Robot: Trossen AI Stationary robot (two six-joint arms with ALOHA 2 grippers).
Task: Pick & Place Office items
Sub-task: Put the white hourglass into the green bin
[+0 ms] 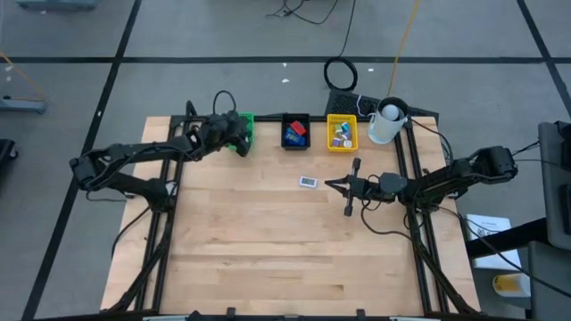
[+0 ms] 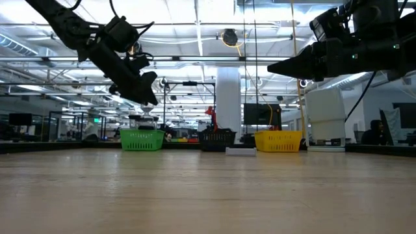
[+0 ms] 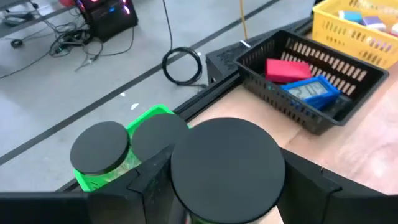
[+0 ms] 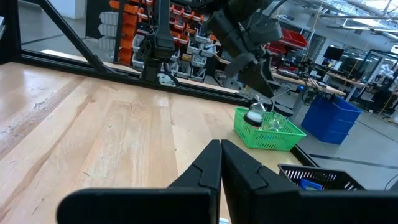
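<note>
My left gripper [image 1: 239,138] hovers over the green tray [image 1: 246,125] at the table's far edge, part open around a round item with a flat black cap [image 3: 224,158]. Two more black-capped round items [image 3: 99,146] stand in the green tray [image 3: 146,118] below it. In the low view the gripper hangs just above the tray [image 2: 142,139]. My right gripper [image 1: 328,184] is shut and empty, raised above the table right of centre, pointing toward the left edge. A small white flat piece [image 1: 308,182] lies on the table just left of it. My left gripper has the black-capped round item between its two open fingers [image 3: 146,183], one on each side of the body below the cap [image 3: 186,143]. The fingers slant down from above. The item [image 4: 254,116] is upright in the green tray [image 4: 268,132].
A black tray [image 1: 295,132] holds blue and red blocks [image 3: 298,78]. Beside it stand a yellow tray [image 1: 342,133] with small pieces and a white cup [image 1: 385,123] at the far right corner. Bare wood stretches across the middle and near side of the table [image 1: 268,250].
</note>
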